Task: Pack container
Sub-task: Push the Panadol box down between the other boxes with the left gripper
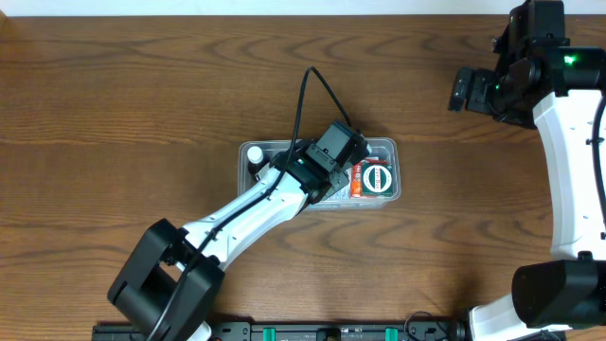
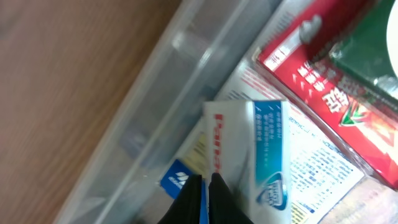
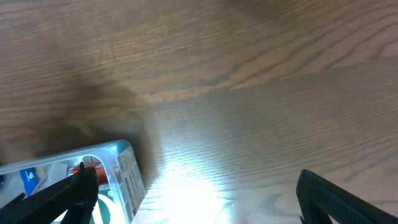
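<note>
1. Overhead shows the clear plastic container (image 1: 386, 143) lying mid-tabletop (image 1: 133, 85) and partly packed. A red-and-green packet (image 1: 374, 180) with a round label fills its right end, and a small dark bottle with a white cap sits at its left end.
2. The left end effector (image 2: 207, 182) reaches into the middle of the container. Its dark fingers stand almost pressed together at the near edge of a white-and-blue carton (image 2: 255, 149). I cannot tell whether they pinch the carton or only touch it.
3. The right end effector (image 3: 196, 177) hangs spread wide and empty over bare wood, well apart from the container.
4. I see no loose goods waiting outside the container, so packing looks close to finished. What seems left is settling the carton flat and pulling the arm clear. No lid is in view.
5. The container is thin, glossy and see-through, with rounded corners and a stepped rim. The carton looks like stiff printed card with flat faces and crisp edges. The packet has a slick, shiny printed face. Under both lies a printed white pack (image 2: 323, 171). The tabletop is dark wood grain with a patch of glare.
</note>
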`<state>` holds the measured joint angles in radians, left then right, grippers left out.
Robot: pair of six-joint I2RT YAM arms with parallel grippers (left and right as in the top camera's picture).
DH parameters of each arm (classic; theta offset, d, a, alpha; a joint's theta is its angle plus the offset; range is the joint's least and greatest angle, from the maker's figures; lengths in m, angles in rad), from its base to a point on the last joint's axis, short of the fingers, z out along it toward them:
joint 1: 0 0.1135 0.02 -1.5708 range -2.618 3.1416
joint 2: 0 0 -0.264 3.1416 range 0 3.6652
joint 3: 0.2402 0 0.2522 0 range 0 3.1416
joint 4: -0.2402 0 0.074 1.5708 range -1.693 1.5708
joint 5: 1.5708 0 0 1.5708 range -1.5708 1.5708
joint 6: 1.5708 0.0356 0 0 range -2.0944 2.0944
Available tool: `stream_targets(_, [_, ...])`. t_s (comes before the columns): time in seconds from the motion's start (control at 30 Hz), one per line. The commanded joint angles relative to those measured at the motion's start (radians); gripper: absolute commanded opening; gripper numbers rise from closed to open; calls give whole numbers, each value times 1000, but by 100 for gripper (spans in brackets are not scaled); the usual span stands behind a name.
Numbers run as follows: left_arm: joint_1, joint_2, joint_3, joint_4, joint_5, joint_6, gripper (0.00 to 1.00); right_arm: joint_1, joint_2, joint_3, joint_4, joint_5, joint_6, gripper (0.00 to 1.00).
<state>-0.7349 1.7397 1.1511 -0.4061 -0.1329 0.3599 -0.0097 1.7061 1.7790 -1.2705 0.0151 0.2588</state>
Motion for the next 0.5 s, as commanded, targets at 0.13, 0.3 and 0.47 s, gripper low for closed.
stream_targets(0.13, [-19, 9, -2, -1, 21, -23, 6, -3, 2, 7, -1, -4, -5, 99])
stream_targets(0.3, [-70, 9, -2, 11, 20, -25, 6, -3, 2, 7, -1, -4, -5, 99])
stream_targets(0.47, [-91, 9, -2, 14, 16, -26, 6, -3, 2, 7, -1, -4, -5, 99])
